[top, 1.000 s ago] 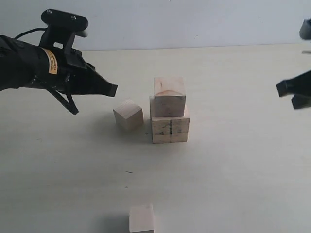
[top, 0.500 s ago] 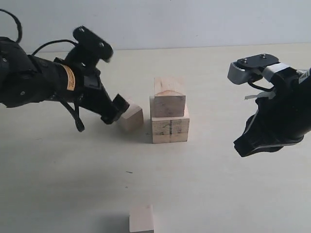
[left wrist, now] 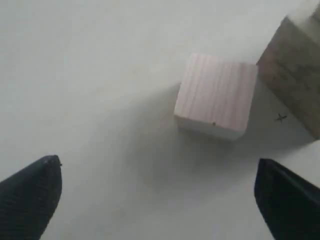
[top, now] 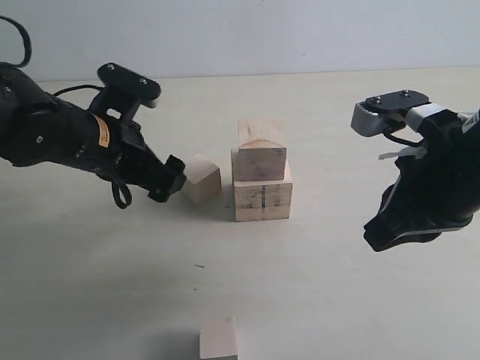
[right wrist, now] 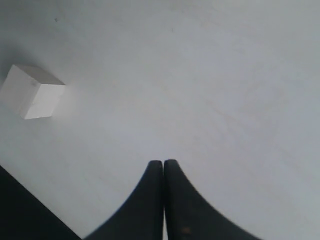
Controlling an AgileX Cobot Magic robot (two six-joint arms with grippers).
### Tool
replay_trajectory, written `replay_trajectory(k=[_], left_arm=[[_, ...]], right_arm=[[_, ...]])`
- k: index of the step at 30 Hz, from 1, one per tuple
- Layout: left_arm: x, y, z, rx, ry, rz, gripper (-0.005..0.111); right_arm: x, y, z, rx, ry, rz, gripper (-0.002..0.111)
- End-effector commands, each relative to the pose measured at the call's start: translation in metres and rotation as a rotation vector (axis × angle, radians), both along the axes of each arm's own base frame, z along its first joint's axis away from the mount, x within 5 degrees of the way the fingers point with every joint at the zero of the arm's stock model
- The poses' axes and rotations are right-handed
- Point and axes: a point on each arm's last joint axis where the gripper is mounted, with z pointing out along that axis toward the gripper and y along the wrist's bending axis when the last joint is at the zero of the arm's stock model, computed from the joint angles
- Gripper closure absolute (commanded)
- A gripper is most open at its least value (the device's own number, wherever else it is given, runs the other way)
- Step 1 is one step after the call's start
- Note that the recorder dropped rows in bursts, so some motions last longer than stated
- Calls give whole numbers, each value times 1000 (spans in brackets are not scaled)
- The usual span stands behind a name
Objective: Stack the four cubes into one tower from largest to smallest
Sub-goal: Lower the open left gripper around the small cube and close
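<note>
since half a second ago the left pincer (top: 172, 182) has sunk a little and drawn back slightly from the small pale wooden cube (top: 201, 178), while the right arm (top: 435, 180) has hardly shifted. we see the left pincer released and empty, its two dark fingers (left wrist: 35, 195) spread wide. the small cube sits just ahead of their tips on the pale table (top: 337, 300). beyond that cube from the left pincer stands the tower (top: 262, 187) so far: the largest pale cube with a dark line (top: 262, 202) carrying the curved-grain cube (top: 262, 150). the right pincer (top: 375, 238) is clenched on nothing, above bare table. the fourth pale cube (top: 218, 339) lies alone, well apart from both pincers.
</note>
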Motion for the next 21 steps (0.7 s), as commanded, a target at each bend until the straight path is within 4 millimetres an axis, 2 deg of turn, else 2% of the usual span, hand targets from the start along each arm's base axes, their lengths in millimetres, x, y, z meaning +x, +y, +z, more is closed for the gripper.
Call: replay_trajectory(k=[1, 2, 9, 15, 21], left_arm=[[-10, 8, -3, -47, 180, 221, 2], [-12, 13, -5, -59, 234, 274, 2], [-18, 17, -8, 37, 291, 193, 2], [-13, 9, -4, -46, 221, 177, 2], [1, 0, 6, -146, 35, 112, 2]], right_arm=[[1, 1, 2, 12, -28, -3, 108], [1, 1, 2, 12, -29, -4, 108], [4, 1, 2, 15, -50, -15, 108], [4, 3, 3, 37, -53, -31, 108], [4, 3, 3, 39, -53, -32, 108]])
